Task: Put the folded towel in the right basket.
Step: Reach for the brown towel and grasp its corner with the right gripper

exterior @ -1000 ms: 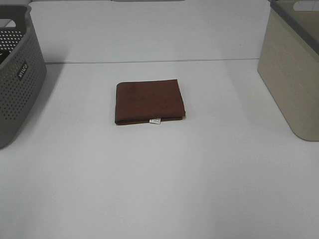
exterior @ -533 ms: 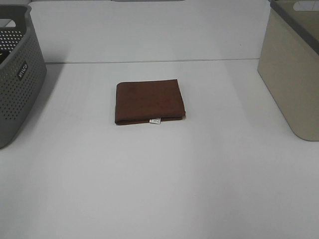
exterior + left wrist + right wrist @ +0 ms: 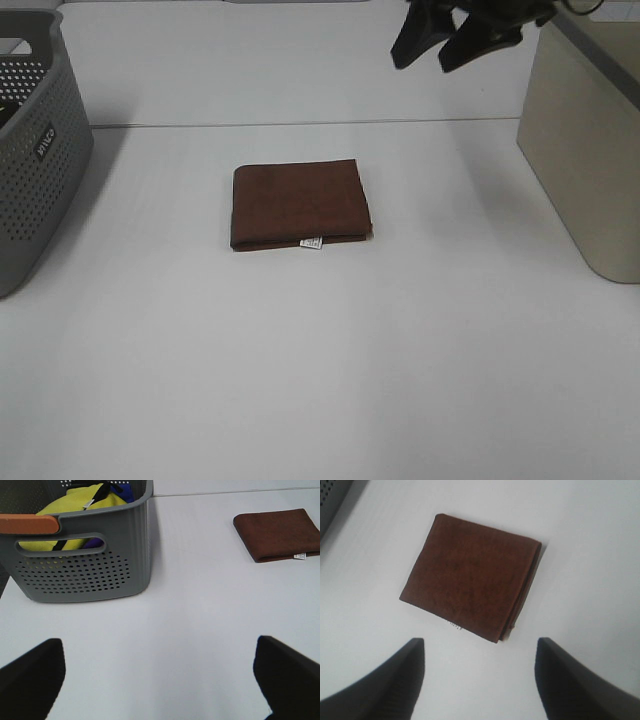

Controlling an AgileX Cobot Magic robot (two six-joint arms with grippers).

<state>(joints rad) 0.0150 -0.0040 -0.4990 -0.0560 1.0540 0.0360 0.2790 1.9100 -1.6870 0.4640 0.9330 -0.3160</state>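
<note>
A folded brown towel (image 3: 299, 204) with a small white tag lies flat in the middle of the white table. It also shows in the left wrist view (image 3: 277, 534) and in the right wrist view (image 3: 471, 576). The beige right basket (image 3: 588, 130) stands at the right edge. My right gripper (image 3: 432, 48) is open and empty, high at the back, above and behind the towel. My left gripper (image 3: 160, 680) is open and empty, out of the exterior view, low over the table near the grey basket.
A grey perforated basket (image 3: 32, 150) stands at the left edge; in the left wrist view (image 3: 85, 565) it holds yellow and blue cloth. A seam in the table runs across the back.
My right gripper has come into the exterior view at the top right. The towel and both baskets have not moved.
</note>
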